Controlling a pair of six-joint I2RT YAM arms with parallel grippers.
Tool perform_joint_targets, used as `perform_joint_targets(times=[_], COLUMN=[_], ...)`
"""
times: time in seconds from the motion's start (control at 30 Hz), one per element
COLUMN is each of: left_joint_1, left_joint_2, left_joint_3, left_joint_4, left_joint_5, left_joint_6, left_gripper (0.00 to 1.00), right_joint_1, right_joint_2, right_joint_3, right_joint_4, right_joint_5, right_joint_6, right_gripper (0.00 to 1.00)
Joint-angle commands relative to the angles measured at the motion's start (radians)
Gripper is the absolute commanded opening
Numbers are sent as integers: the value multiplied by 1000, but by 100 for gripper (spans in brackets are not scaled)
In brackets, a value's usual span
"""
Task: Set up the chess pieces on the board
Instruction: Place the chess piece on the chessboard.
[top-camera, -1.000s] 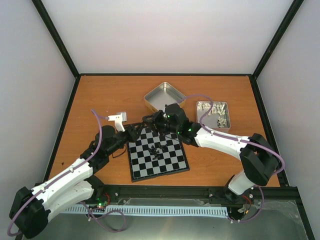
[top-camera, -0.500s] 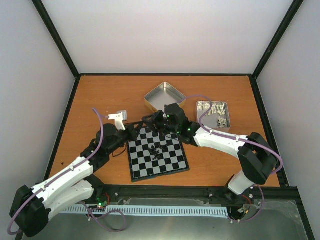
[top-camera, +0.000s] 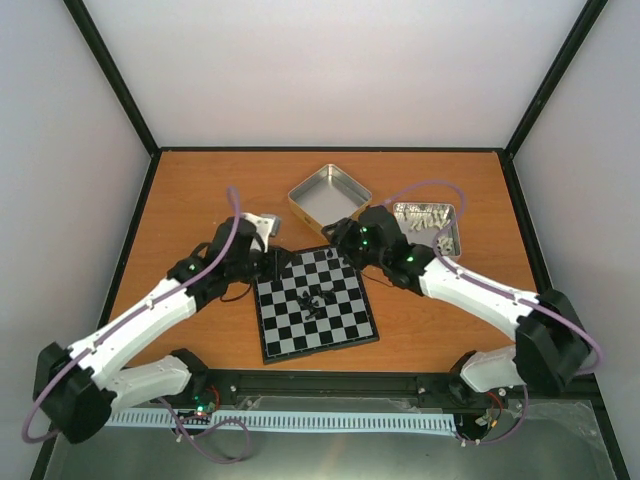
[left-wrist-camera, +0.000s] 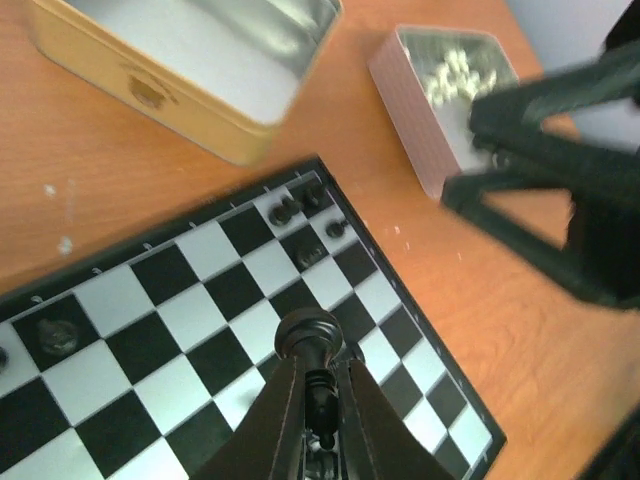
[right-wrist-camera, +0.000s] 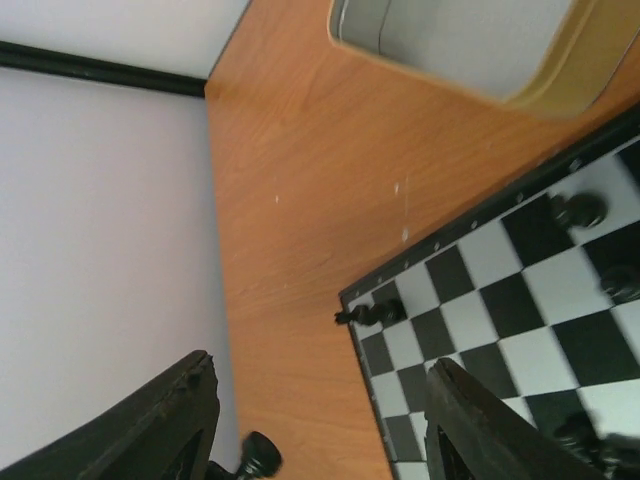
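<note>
board (top-camera: 330, 335): near middle of table (top-camera: 200, 200); black pieces (top-camera: 312, 298) heaped at centre, few along far edge.
left gripper (left-wrist-camera: 318, 365): jaws apart a second ago, now pinching one black piece (left-wrist-camera: 308, 335) above board; grasp done, placing likely next.
right gripper (right-wrist-camera: 320, 362): jaws just sprung wide, nothing between; probably passed its piece to left gripper in the air.
far side: empty tin (top-camera: 328, 195), tin of pale pieces (top-camera: 428, 225) beyond board.
unclear: type of held piece; corner piece (right-wrist-camera: 365, 315) upright or toppled, cannot tell.

Near rows of the board (top-camera: 330, 338) are bare; black pieces (top-camera: 312, 300) heap mid-board. The left gripper (top-camera: 283, 262), clamping 1 black piece (left-wrist-camera: 310, 337), and right gripper (top-camera: 334, 235) crowd its far edge; a gold tin (top-camera: 303, 210) and grey tin (top-camera: 456, 238) stand just behind.
</note>
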Motion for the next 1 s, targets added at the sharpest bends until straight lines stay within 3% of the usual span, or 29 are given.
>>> perform_joint_targets(times=[0.0,0.13,0.5,0.77,0.97], left_joint_1=[3,4,5,5,6], left_joint_2=[120,210,358,368,404], left_joint_3=[167,237,311,296,292], left_joint_4=[-297,-397,-429,-405,-414], left_joint_5=[205,303,520,668,662], left_joint_6=[239,356,390,395,371], left_gripper=[1,1,1,1,3], right_joint_1=[-17,-21,-26,-28,-27], right_joint_2=[-112,-185,-283,-283,-283], right_joint_3=[-15,-43,-124,-130,-131], right_joint_4=[-150,-235,-278,-273,-274], right_joint_5=[161,250,286,285,287], right_joint_6=[-162,-210,-197,-201,-205], right_gripper=[57,57,57,57,57])
